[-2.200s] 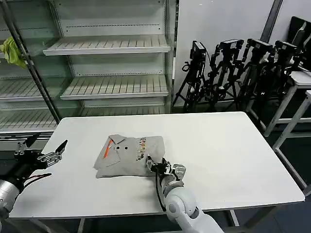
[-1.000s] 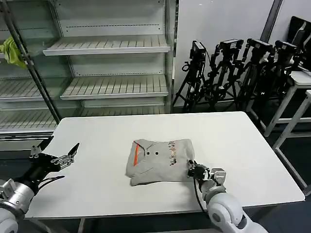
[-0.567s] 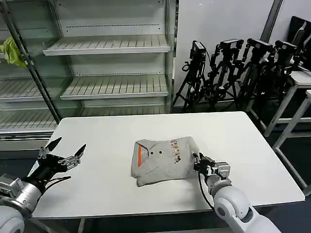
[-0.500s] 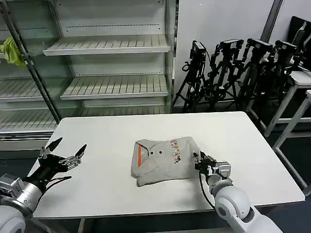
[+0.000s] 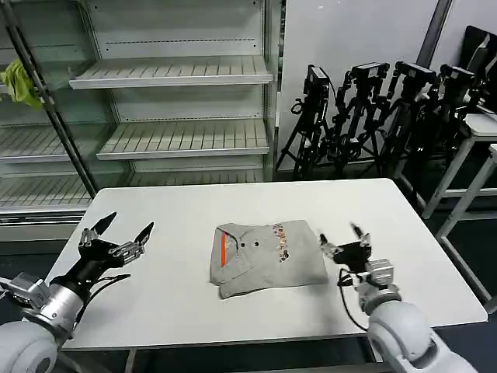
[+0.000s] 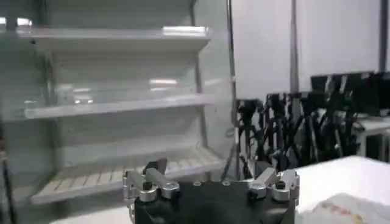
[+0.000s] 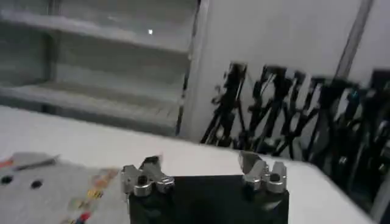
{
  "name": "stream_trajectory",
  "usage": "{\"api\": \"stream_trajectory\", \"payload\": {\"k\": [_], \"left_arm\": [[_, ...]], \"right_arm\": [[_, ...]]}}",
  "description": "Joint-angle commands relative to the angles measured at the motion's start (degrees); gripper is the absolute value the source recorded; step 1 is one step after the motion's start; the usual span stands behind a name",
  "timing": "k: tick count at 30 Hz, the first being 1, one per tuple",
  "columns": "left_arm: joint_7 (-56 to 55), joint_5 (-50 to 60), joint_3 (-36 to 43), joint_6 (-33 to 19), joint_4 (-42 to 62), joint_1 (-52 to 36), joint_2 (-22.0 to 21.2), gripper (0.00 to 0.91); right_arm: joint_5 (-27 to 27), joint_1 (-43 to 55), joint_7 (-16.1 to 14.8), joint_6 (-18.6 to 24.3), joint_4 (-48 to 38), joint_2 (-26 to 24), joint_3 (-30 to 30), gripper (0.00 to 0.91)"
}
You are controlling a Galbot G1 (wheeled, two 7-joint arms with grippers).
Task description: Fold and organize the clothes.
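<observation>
The light grey T-shirt [image 5: 268, 259] lies folded into a compact rectangle near the middle of the white table [image 5: 404, 233], its orange neck label toward the left and the small cartoon print just right of the shirt's middle. The right gripper [image 5: 346, 240] hovers just right of the shirt, fingers spread wide and holding nothing — clear of the cloth. The left gripper [image 5: 116, 235] hangs over the table's near-left corner, also wide open and empty. Behind, a shelf rack [image 5: 171, 74] holds a yellow-green cloth [image 5: 19, 82] at far left.

Head looks down; wrists level (sharing shelves [image 5: 171, 71]).
</observation>
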Motion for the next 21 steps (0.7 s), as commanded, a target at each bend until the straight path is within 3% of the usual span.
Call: {"api": "stream_trajectory", "payload": {"k": [1,5,10,13,18,21], "left_arm": [[5.3,1.7,2.7,-6.9,3.7,-10.9,-3.9,0.907],[6.8,1.8,4.1,-8.3,4.5,-13.8,-5.5,0.907],[12.8,2.5,5.2,-8.6,5.7,-16.9,-6.8,0.907],[14.1,0.2,4.9,-8.9,6.4,-18.8,-7.6,0.907],[10.9,-6.4,6.5,-11.3,5.6,-18.9,-7.7,0.907],[7.1,-8.4,6.7,-12.5,4.6,-18.3,-8.0,0.907]], "right_arm": [[-10.5,-9.2,-5.1,6.5,12.7,-1.5,23.1,0.907],[-11.7,-10.4,-11.2,12.5,11.5,-0.7,30.2,0.907],[-8.3,-9.7,-24.8,17.5,9.1,0.6,38.7,0.907],[-5.8,-9.1,-31.0,18.8,7.5,0.9,41.3,0.907],[0.3,-7.1,-35.7,20.9,4.3,1.4,41.6,0.907],[1.1,-6.5,-36.8,22.0,3.3,3.0,41.1,0.907]]}}
